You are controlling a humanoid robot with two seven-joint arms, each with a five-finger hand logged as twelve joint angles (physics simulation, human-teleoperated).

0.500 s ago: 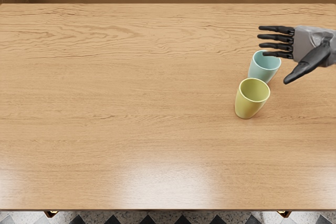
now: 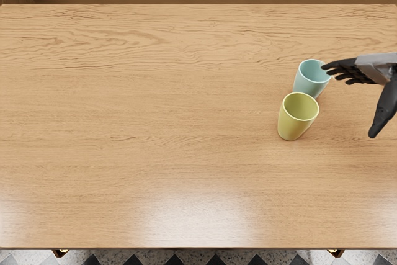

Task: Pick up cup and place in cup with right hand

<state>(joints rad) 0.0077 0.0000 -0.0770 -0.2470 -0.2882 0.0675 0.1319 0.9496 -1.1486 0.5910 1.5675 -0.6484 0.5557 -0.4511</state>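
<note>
Yellow cup [image 2: 294, 125] and blue cup [image 2: 309, 82] standing to the left of an empty right hand [image 2: 376, 70]

Both cups are standing upright on the table [image 2: 155, 128], mouths facing up, the yellow one sitting nearer the bottom of the view and partly covering the blue one. Whether they are touching, this angle is not showing. The right hand is holding nothing: its fingers [image 2: 347, 66] are reaching leftward and its thumb [image 2: 385, 111] is hanging well apart from them, leaving a wide gap that is facing the cups.

The coming move is turning on that gap. The fingers are pointing at the blue cup, their tips overlapping its rim in the view, though contact is impossible to confirm. The yellow cup is lying left of the hand and lower in the view, more in line with the opening between fingers and thumb. The task is not saying which cup to lift; the yellow one is seeming the easier to enclose. With each cup's long axis running upright, a grasp from the side is looking suitable, the right arm being well placed for it. Fingers sweeping in too high in the view could be knocking the blue cup.
</note>
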